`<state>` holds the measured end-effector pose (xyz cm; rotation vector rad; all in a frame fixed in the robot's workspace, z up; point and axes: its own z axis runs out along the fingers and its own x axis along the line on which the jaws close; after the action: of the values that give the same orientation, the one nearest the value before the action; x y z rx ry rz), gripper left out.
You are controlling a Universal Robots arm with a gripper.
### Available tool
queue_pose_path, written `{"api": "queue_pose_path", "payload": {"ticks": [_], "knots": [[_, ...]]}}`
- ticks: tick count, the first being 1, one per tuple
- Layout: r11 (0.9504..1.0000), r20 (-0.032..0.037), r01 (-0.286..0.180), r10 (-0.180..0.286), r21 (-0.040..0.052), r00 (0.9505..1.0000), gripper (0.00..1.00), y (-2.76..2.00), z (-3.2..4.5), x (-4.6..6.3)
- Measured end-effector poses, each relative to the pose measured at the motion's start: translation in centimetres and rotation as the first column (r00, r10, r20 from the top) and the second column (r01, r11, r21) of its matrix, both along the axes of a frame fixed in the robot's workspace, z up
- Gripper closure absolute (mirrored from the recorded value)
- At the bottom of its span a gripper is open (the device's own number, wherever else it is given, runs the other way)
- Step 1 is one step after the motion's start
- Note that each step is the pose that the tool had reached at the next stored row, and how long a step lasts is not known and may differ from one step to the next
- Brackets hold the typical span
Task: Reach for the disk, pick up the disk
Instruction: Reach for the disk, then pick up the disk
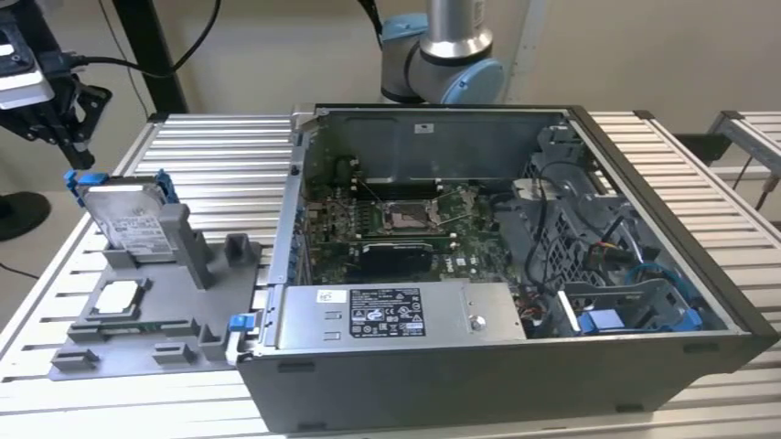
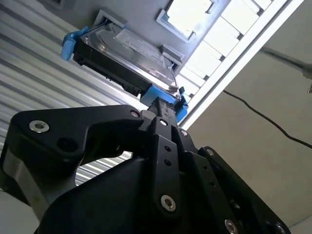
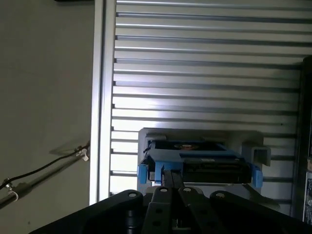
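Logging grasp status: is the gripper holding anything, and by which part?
Cannot tell. The gripper is at the blue bracket of the disk, which stands in the tray.

Label print on the disk (image 1: 132,227) is unreadable.

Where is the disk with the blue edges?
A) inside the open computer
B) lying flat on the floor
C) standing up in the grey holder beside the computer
C: the disk stands on edge in the grey holder, outside the open computer case.
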<state>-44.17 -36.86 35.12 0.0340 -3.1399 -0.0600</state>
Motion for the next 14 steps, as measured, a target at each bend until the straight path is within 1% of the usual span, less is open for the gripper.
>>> {"api": "queue_pose_path", "payload": {"ticks": [4,8,11,14], "knots": [[1.0000,-0.0001,-0.007,0.007,0.0000,1.0000,1.00,-0.01,0.00,0.00],[0.9993,0.0001,-0.038,0.038,0.0000,0.9993,1.00,-0.01,0.00,0.00],[0.9970,0.0000,-0.078,0.078,-0.0004,0.9970,1.00,-0.01,0.00,0.00],[0.9927,0.0000,-0.120,0.120,-0.0004,0.9927,1.00,-0.01,0.00,0.00]]}}
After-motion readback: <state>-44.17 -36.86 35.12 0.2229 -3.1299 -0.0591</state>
